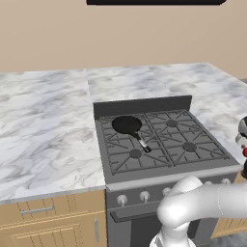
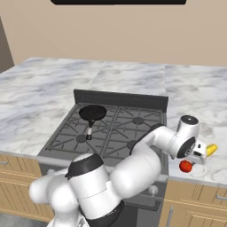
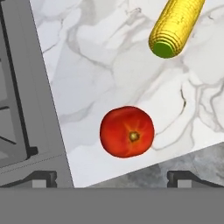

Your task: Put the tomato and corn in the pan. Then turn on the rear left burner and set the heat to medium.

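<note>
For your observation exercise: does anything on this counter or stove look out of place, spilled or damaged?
Nothing is spilled or damaged. The tomato lies close to the counter's front edge, and the corn lies beside it, apart. The pan sits empty on the rear left burner.

Kitchen: gas stove (image 1: 164, 140) set in marble counter (image 1: 43, 135).

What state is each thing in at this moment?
tomato: on the counter, not gripped.
corn: lying on the counter, apart from the tomato.
pan: empty, on the rear left burner.
gripper: open, above the tomato.
</note>
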